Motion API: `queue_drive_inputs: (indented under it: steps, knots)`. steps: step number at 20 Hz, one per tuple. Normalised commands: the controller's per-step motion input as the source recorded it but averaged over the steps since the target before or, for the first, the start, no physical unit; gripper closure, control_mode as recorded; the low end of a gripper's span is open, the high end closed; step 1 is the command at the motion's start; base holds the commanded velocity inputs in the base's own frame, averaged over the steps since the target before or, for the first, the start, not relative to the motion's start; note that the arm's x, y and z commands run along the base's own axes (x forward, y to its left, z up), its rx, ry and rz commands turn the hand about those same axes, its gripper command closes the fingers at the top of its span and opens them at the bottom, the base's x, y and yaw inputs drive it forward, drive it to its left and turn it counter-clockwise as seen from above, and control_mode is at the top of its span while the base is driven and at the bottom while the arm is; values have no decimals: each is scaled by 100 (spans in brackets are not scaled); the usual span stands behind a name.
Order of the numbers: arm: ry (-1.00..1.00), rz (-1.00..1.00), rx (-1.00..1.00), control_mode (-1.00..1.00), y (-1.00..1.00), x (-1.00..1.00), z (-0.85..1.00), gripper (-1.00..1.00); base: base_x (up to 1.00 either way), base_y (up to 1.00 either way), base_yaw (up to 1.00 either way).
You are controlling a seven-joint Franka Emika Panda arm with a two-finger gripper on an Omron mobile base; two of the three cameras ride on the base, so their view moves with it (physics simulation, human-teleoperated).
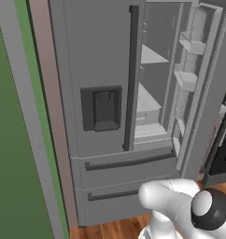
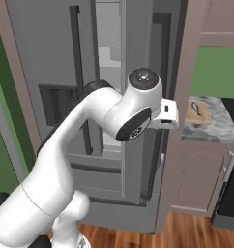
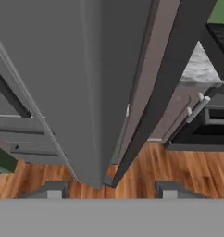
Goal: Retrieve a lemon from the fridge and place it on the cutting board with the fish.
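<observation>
Grey French-door fridge (image 1: 105, 107) stands before me, right door swung open on pale shelves; no readable writing. My gripper (image 3: 108, 189) has spread jaws, holding nothing, at the door's edge. Tan wooden cutting board (image 2: 197, 112) lies on the grey marbled countertop (image 2: 216, 125), far right. Wood floor (image 3: 178, 173) below.

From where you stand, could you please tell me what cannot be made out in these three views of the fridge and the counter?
- Lemon: none can be made out on the pale shelves of the fridge in the left base view; the open right door and frame hide parts of them.
- Cutting board: right base view, partly cut off by the cabinet side; the dark thing on it is a fish.
- Gripper: hand view, jaws apart, nothing between.
</observation>
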Motion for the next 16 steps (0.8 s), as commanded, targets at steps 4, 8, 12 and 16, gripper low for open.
queue_drive_inputs:
  steps: [4, 8, 12, 16]
  knots:
    - [13, -1, -46, -100, 100, -19, 39, -100, 0, 0, 0]
    - [28, -3, -54, -100, 100, 9, 15, -100, 0, 0, 0]
    - [22, -11, -37, -100, 100, 16, -44, -100, 0, 0, 0]
    - [10, -12, -28, -100, 86, 41, -86, -100, 0, 0, 0]
